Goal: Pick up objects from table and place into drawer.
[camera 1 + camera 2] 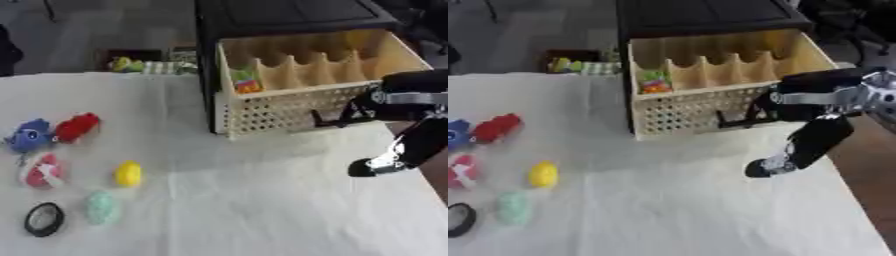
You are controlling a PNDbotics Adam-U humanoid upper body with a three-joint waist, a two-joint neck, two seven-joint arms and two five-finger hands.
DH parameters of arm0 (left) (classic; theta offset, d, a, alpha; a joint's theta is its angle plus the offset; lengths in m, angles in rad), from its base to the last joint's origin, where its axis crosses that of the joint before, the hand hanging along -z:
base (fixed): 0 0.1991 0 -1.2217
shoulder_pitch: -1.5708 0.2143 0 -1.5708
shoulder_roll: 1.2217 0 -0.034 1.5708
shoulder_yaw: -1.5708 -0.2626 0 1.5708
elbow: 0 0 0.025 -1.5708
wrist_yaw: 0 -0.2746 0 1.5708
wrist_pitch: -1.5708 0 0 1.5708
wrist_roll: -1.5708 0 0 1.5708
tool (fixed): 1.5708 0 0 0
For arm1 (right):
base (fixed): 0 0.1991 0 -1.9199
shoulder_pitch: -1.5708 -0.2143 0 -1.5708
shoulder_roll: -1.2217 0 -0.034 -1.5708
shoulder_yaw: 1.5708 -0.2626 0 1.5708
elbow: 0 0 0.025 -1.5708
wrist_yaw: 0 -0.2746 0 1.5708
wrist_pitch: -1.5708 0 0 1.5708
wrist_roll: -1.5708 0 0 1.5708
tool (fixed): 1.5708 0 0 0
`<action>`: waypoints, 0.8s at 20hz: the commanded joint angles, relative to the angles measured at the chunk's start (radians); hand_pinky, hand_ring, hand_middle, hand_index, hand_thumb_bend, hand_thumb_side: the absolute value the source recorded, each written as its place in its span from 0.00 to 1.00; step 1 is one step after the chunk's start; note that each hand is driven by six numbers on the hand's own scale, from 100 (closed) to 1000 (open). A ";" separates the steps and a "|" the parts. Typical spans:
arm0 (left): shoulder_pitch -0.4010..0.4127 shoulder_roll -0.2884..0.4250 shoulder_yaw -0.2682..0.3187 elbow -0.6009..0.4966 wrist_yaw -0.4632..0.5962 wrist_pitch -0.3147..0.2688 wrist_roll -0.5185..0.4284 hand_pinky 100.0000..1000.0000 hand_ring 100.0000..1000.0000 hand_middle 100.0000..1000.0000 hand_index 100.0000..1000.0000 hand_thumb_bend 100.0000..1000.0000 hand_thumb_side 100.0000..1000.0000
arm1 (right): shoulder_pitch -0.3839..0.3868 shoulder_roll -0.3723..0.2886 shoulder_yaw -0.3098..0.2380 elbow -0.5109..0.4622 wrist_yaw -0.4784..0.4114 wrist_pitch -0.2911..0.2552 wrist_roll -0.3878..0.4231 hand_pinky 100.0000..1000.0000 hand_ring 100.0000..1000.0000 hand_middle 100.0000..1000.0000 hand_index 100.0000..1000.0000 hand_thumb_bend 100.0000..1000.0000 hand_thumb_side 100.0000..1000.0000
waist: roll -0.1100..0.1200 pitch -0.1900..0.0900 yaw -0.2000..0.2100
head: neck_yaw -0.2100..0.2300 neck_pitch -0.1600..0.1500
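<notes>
An open wooden drawer [289, 107] with dividers sticks out of a black cabinet [280, 15]; a colourful item [246, 81] lies in its left compartment. On the white cloth at the left lie a blue plush [31, 135], a red plush [77, 127], a pink and white toy [40, 170], a yellow egg [129, 173], a green egg [101, 208] and a black ring [44, 219]. My right arm comes in from the right. Its hand [785, 157] hangs above the cloth just in front of the drawer's right end, far from the toys and holding nothing I can see.
The table's right edge [859, 200] runs close beside my right arm. Behind the table's far edge stands a dark box [144, 62] with colourful things in it. A black hook-shaped part [331, 120] shows against the drawer's perforated front.
</notes>
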 commanded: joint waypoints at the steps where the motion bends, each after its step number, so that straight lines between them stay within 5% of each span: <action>1: -0.006 0.016 0.002 -0.014 0.004 0.002 -0.001 0.29 0.57 0.57 0.75 0.00 0.88 | 0.003 -0.045 -0.020 -0.032 -0.016 0.004 -0.004 0.00 0.00 0.00 0.78 0.49 0.60 | -0.002 -0.024 -0.001 | -0.002 -0.007; 16: -0.006 0.015 0.002 -0.014 0.006 0.004 -0.001 0.29 0.57 0.57 0.75 0.00 0.88 | 0.047 -0.059 -0.031 -0.034 -0.034 -0.028 -0.021 0.00 0.00 0.00 0.78 0.49 0.60 | -0.002 -0.027 -0.004 | -0.002 -0.007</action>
